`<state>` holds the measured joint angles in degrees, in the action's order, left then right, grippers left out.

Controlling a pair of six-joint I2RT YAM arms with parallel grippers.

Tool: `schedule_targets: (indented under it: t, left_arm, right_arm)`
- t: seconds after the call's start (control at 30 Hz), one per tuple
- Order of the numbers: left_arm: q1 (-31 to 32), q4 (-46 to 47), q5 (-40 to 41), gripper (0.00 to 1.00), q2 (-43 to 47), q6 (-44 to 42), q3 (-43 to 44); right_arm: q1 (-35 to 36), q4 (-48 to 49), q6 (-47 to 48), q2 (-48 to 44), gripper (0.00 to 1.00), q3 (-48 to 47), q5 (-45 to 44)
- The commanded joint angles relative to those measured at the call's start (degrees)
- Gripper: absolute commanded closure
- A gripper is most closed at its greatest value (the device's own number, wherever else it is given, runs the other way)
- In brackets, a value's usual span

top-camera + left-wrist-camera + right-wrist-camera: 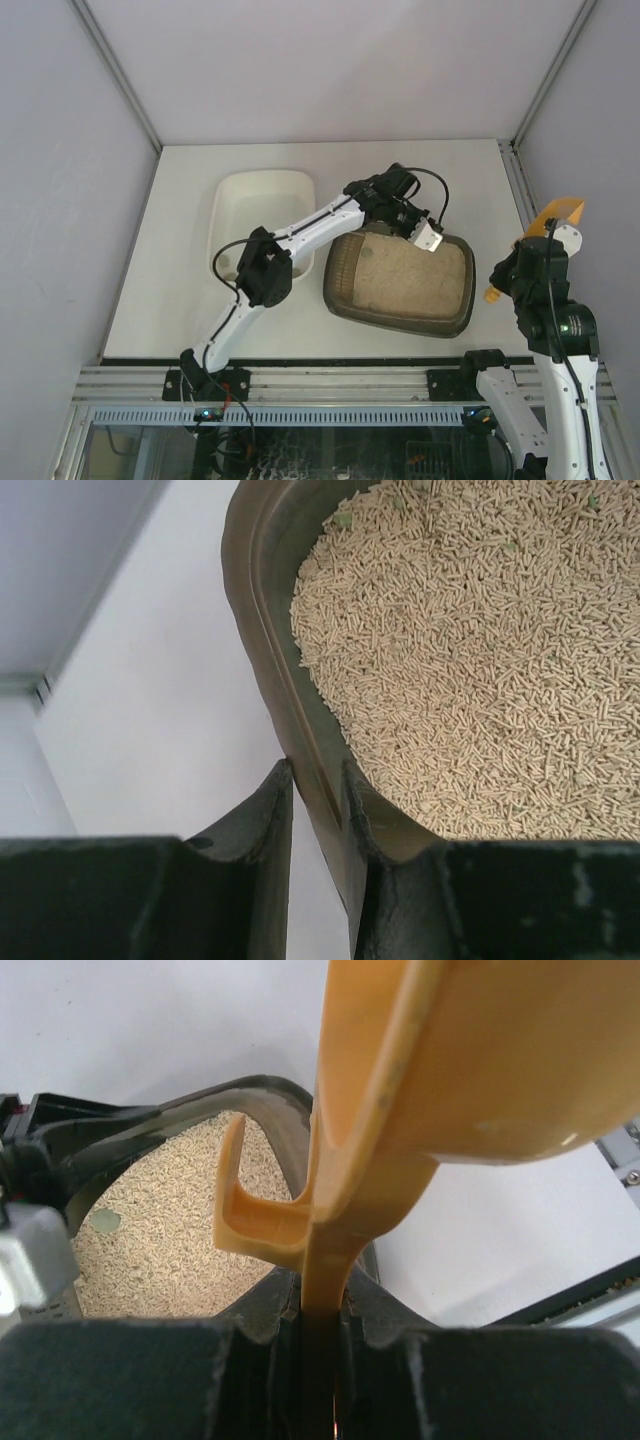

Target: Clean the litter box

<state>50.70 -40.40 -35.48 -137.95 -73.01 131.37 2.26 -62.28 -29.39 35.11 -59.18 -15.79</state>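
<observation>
Two trays sit on the bench (180,250): one litter box (398,322) of beige pellets at the middle, and one white tub (262,180) just left of it, partly hidden by the left arm. The left pincer (315,790) pinches the litter box's far rim. The right pincer (320,1310) clamps the handle of one orange scoop (480,1060), whose bowl is cut off in the wrist view.

Litter box (262,670) looks like smooth dark plastic with a slight sheen. The litter (470,660) is matt, grainy pellets, and the scoop (480,1050) is smooth, semi-glossy orange plastic.
</observation>
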Motion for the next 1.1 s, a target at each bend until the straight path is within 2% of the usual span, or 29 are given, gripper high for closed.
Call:
schedule_targets:
  t: [0.0,0.13,0.27,0.4,0.5,0.53,0.57,0.6,0.7,0.73,0.8,0.83,0.9,1.07]
  left_arm:
    - [-0.6,5.39,-14.1,1.0,1.32,-14.6,7.86]
    - [-1.43,5.6,-21.58,1.0,-0.84,-18.32,9.54]
    - [-2.14,11.6,-26.83,1.0,-2.78,-17.79,9.67]
    - [-2.31,20.42,-28.65,1.0,-4.53,-12.3,8.93]
    - [-2.27,31.89,-28.2,1.0,-3.66,-4.13,4.07]
    - [-2.27,35.32,-27.91,0.95,-3.16,-1.17,2.45]
    - [-2.35,37.17,-27.7,0.84,-2.81,0.52,1.28]
    - [-2.42,38.63,-27.26,0.68,-2.38,2.47,0.3]
    - [-3.05,44.31,-26.09,0.28,-0.29,8.4,-3.86]
    - [-3.39,46.58,-25.48,0.17,0.46,10.84,-5.15]
    - [-3.98,54.61,-23.08,0.05,2.54,20.06,-7.53]
    - [-4.16,57.42,-21.09,0.01,3.88,24.77,-8.8]
    - [-4.6,58.49,-16.88,0.0,7.9,30.52,-11.29]
    - [-6.71,58.18,2.83,0.0,23.84,38.16,-25.17]
  right_arm:
    - [-0.54,-0.73,-4.09,-0.58,1.0,-0.41,-5.76]
    - [-0.99,-1.09,-5.92,0.61,1.0,-0.41,-5.95]
    - [-1.71,-1.3,-7.02,3.26,1.0,-0.09,-4.91]
    - [-2.34,1.56,-6.99,3.77,1.0,1.37,-1.03]
    - [-2.7,4.3,-6.35,2.7,1.0,2.91,2.08]
    - [-2.78,4.62,-6.38,2.54,1.0,3.15,2.35]
    - [-2.83,4.7,-6.24,2.5,1.0,3.19,2.5]
    - [-2.92,4.79,-6.0,2.46,1.0,3.19,2.58]
    - [-3.13,5.25,-5.15,2.28,1.0,3.19,3.8]
    - [-3.15,5.45,-4.64,2.18,1.0,3.15,4.94]
    - [-3.44,6.83,-2.42,2.02,1.0,3.08,10.42]
    - [-3.46,7.5,-1.63,1.97,1.0,2.88,13.24]
    - [-3.6,8.57,-0.74,2.17,1.0,2.5,18.34]
    - [-3.92,10.0,-0.62,6.05,1.0,2.16,34.8]
